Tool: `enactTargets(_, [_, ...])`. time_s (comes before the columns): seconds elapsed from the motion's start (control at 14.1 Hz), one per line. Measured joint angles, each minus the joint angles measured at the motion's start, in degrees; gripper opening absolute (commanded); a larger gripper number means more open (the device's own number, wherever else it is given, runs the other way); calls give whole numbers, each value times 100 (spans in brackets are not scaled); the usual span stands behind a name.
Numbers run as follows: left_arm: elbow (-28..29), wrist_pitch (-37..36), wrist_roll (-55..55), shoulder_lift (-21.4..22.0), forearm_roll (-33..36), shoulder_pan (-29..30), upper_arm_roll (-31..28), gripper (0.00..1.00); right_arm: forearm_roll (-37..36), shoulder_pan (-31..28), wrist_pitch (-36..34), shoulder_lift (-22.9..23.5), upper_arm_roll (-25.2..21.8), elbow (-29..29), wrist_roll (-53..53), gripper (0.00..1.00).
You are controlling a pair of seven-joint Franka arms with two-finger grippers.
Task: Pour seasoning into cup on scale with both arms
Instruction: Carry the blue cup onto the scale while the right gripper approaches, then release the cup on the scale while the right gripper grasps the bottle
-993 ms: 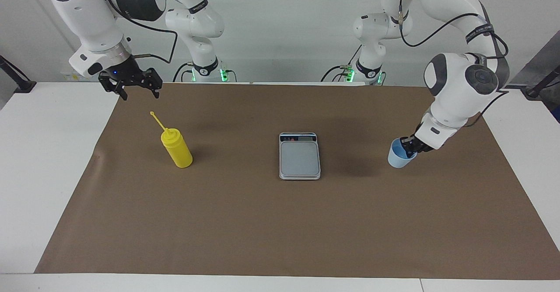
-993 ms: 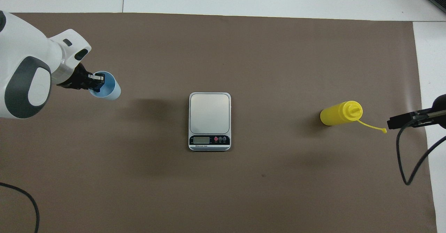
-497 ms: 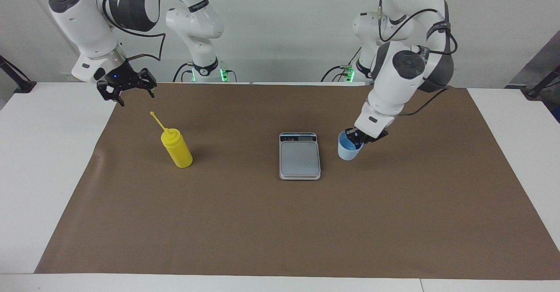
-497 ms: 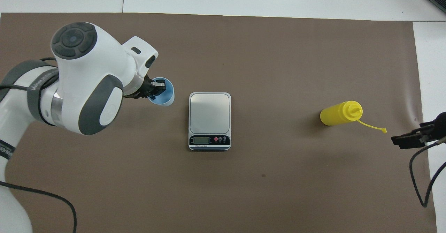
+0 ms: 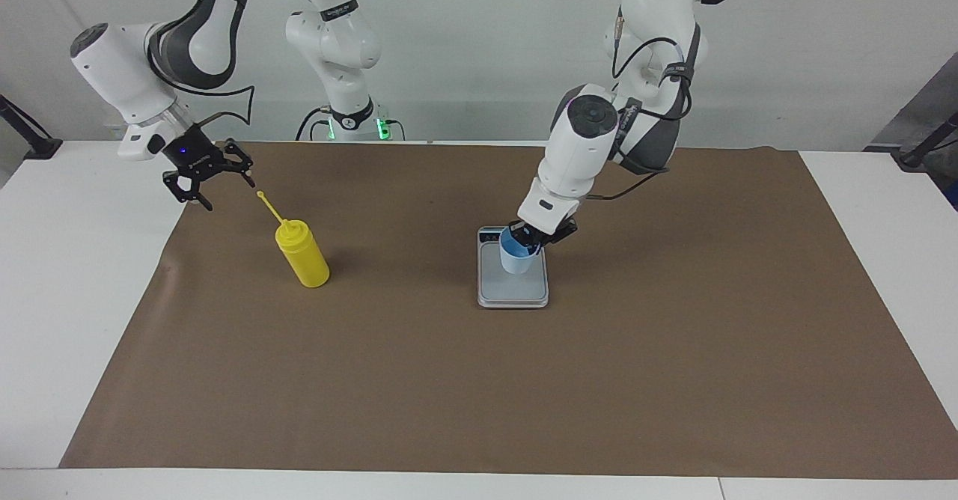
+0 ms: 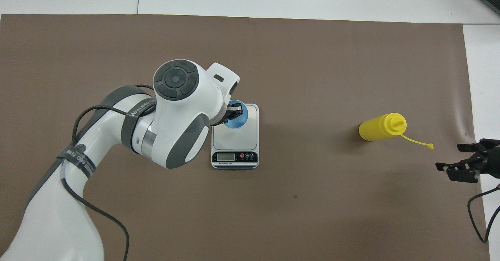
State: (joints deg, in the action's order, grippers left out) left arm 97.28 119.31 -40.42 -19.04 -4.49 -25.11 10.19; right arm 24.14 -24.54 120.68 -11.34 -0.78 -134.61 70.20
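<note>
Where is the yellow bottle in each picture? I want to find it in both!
Facing view: the yellow bottle stands on the brown mat toward the right arm's end of the table, beside that arm's open hand.
Overhead view: the same bottle shows at the other edge of the picture, its thin spout pointing at that hand.
Shared landmark: the scale in the middle of the mat.

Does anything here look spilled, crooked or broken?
Nothing stands out. The yellow bottle stands upright on the brown mat, and the left pincer holds the blue cup over the scale.
</note>
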Motion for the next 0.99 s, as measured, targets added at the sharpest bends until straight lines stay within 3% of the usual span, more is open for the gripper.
enactTargets(0.21, [82,181,-29,-118,97,-69,-15,0,1223,-204,426,222,-1,-471,1842,100])
enactTargets(0.43, [220,294,-29,-121,156,-69,-48,0,2220,-211,553,617,10,-528,3269,100])
enactTargets(0.85, [399,484,-29,-121,213,-86,-44,0,3480,45,541,1018,58,-518,4444,100])
enactTargets(0.92, [402,486,-29,-121,225,-86,-44,4,3686,150,534,1025,65,-518,4530,100])
enactTargets(0.99, [403,490,-28,-121,231,-86,-44,32,3897,223,513,1055,72,-518,4608,100])
